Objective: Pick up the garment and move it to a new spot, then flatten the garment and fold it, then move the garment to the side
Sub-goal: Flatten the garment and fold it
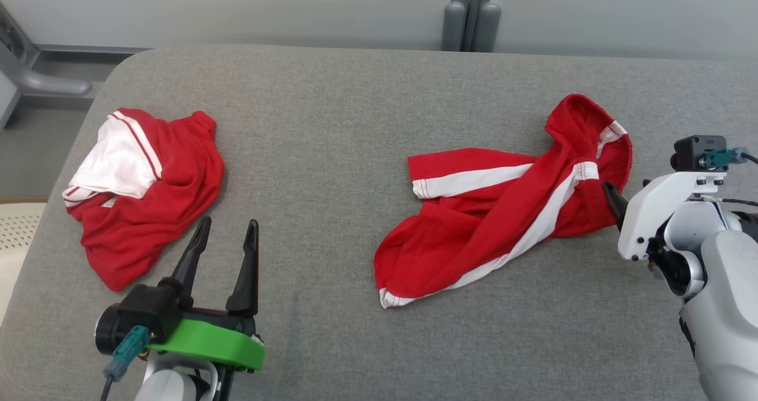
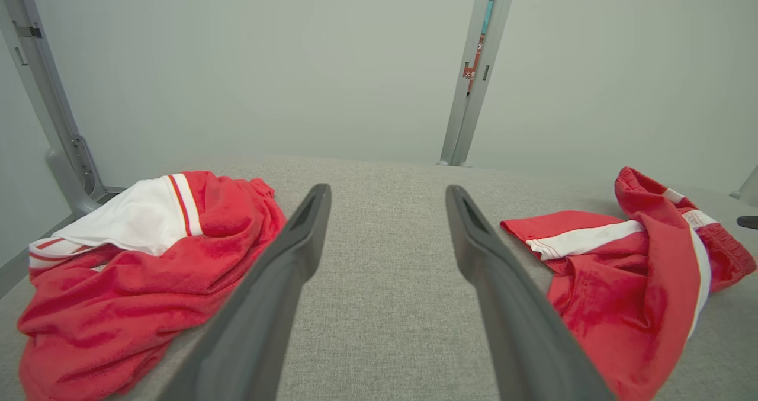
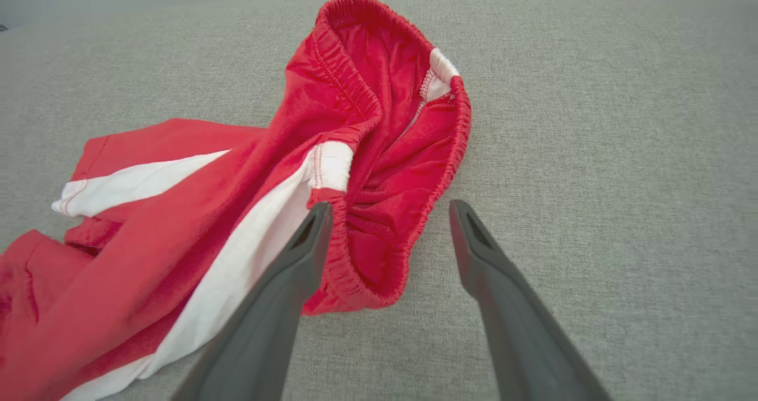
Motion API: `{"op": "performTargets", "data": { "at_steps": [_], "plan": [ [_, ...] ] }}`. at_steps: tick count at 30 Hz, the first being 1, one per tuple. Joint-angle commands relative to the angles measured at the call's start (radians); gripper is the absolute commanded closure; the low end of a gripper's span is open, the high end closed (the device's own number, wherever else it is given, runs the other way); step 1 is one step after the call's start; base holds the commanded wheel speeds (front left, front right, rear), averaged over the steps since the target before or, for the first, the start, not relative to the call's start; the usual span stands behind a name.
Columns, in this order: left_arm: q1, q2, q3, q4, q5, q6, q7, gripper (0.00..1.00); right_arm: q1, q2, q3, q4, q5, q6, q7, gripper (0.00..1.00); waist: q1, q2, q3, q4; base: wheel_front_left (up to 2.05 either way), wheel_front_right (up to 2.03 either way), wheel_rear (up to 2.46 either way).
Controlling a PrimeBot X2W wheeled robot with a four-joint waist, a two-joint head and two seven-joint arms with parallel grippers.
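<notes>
Lying bunched at the left of the grey worktop [image 1: 325, 122], the garment [image 1: 148, 193] sits just beyond the left gripper [image 1: 229, 223], fingers spread; the right gripper [image 3: 389, 208], fingers likewise spread, straddles the waistband of the red shorts [image 1: 474, 223].

No text, number or brand can be read. The nearest thing to one is a small red label [image 2: 473, 63] with white marks. It shows in the left wrist view, in the slot of the grey upright post [image 2: 468, 111] past the far edge of the table, and its marks are too small to make out. On the garment [image 1: 142, 182], bunched at the left, the folds that show bear no legible letter or number.
</notes>
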Motion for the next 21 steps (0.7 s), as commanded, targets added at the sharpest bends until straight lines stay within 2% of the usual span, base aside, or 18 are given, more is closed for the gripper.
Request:
{"op": "performTargets", "data": {
  "at_steps": [1, 7, 14, 16, 21],
  "plan": [
    [0.012, 0.009, -0.002, 0.001, 0.003, -0.002, -0.001, 0.00, 0.013, 0.000, -0.002, -0.015, -0.008, 0.000, 0.021, 0.00, 0.0000, 0.0000, -0.007, -0.007, 0.00, 0.00, 0.00],
    [-0.012, 0.017, -0.012, -0.010, 0.005, -0.003, -0.001, 0.00, -0.040, 0.004, 0.015, -0.009, 0.006, 0.000, 0.109, 0.00, 0.0000, 0.0000, 0.021, 0.013, 0.00, 0.00, 0.00],
    [-0.037, 0.024, -0.018, -0.019, 0.008, -0.003, -0.001, 0.00, -0.101, 0.003, 0.041, 0.068, 0.050, 0.000, 0.115, 0.00, 0.0000, 0.0000, 0.057, 0.034, 0.00, 0.00, 0.00],
    [-0.041, 0.024, -0.017, -0.020, 0.009, -0.003, -0.001, 0.00, -0.112, -0.002, 0.052, 0.081, 0.053, 0.000, 0.103, 1.00, 0.0000, 0.0000, 0.060, 0.036, 0.00, 0.00, 0.00],
    [-0.037, 0.026, -0.006, -0.013, 0.014, -0.003, -0.001, 0.00, -0.092, -0.020, 0.086, 0.063, 0.067, 0.000, 0.050, 1.00, 0.0000, 0.0000, 0.048, 0.024, 0.00, 0.00, 0.00]
  ]
}}
